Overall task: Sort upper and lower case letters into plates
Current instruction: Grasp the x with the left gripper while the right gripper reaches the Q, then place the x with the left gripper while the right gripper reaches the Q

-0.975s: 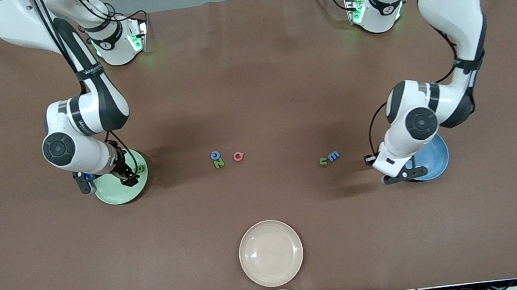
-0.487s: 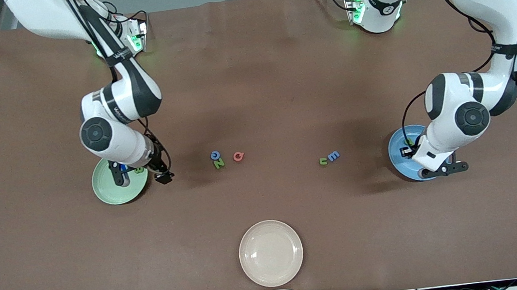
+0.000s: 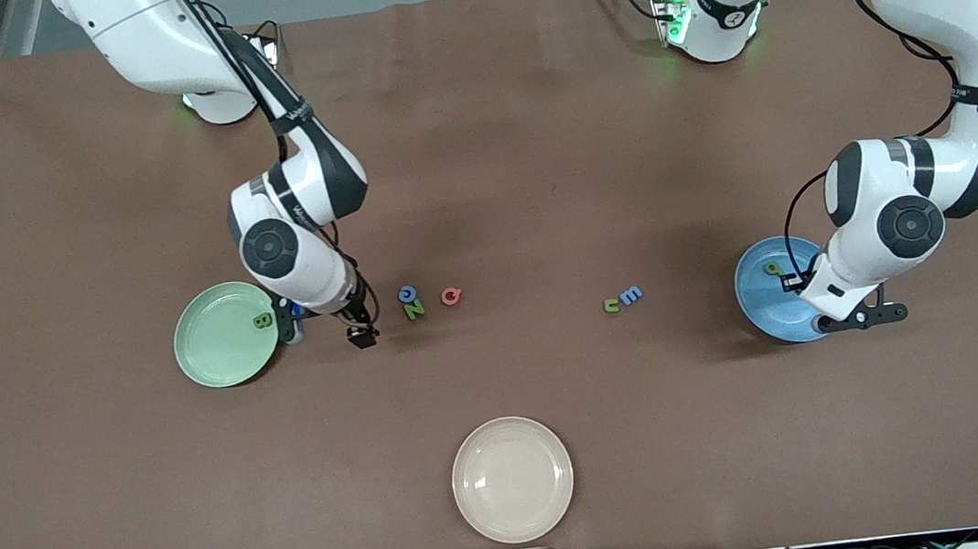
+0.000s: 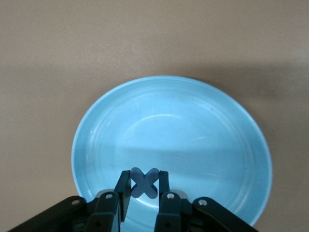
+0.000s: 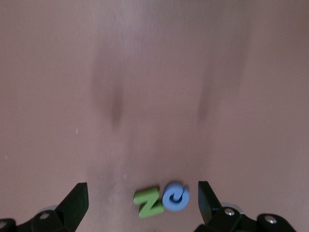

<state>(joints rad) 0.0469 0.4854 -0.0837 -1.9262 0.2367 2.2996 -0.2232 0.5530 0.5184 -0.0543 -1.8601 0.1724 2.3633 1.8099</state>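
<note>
Over the blue plate (image 4: 96, 130), left gripper (image 4: 144, 191) grasps the x (image 4: 145, 182); B (image 3: 261, 320) and q (image 3: 772, 268) already sit plated. Right gripper (image 5: 140, 205), released, hangs over N (image 5: 148, 202) and G (image 5: 175, 196); Q (image 3: 452, 295), u (image 3: 611, 304), m (image 3: 630, 295) remain.

Open tabletop mid-table, letters clustered in two spots

Bare table (image 3: 496, 172) separates the blue G (image 3: 407, 294), green N (image 3: 415, 310) and pink-red Q (image 3: 452, 296) from the green u (image 3: 611, 305) and blue m (image 3: 630, 295); the cream plate (image 3: 512, 479) sits nearer the camera, well apart.

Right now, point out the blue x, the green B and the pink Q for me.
blue x (image 4: 145, 183): left wrist view, on the crossing of its strokes, between the end effector's fingers.
green B (image 3: 261, 320): front view, on its middle.
pink Q (image 3: 452, 296): front view, on its ring.
</note>
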